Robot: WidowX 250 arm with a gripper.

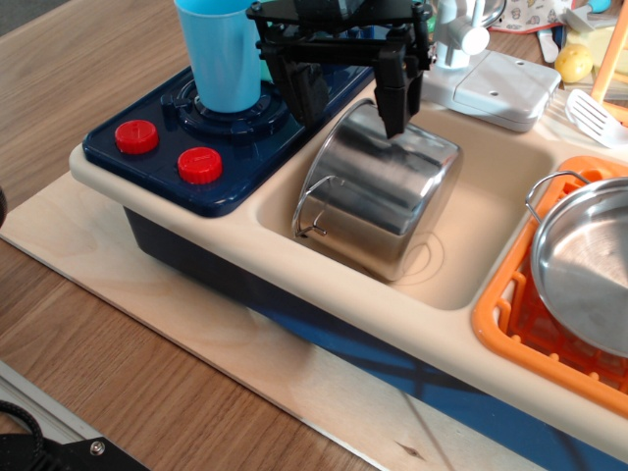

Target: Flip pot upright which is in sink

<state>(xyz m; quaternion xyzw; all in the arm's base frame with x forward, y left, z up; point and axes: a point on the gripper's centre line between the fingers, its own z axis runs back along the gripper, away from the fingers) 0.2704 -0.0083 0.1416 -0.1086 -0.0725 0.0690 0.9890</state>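
The one camera looks down at an angle on a toy kitchen unit standing on a pale board on a wooden surface (88,98). The pot (378,191) lies tipped over in the beige sink (491,211), leaning against the sink's left wall with its flat bottom turned to the right and its rim down to the left; a thin wire handle (312,208) shows near that rim. The black end effector (353,103) hangs over the pot's upper back edge with its two fingers spread apart, gripping nothing; the left finger (312,98) is over the edge of the dark blue stove top, the right finger (394,103) has its tip at the pot's curved side wall, though whether it touches is unclear. On the stove (147,162) sit two red knobs (167,150) and a light blue cup (224,54). To the right, a wider steel pan (589,260) rests in an orange rack (505,319). A grey faucet base (496,88) sits behind the sink.
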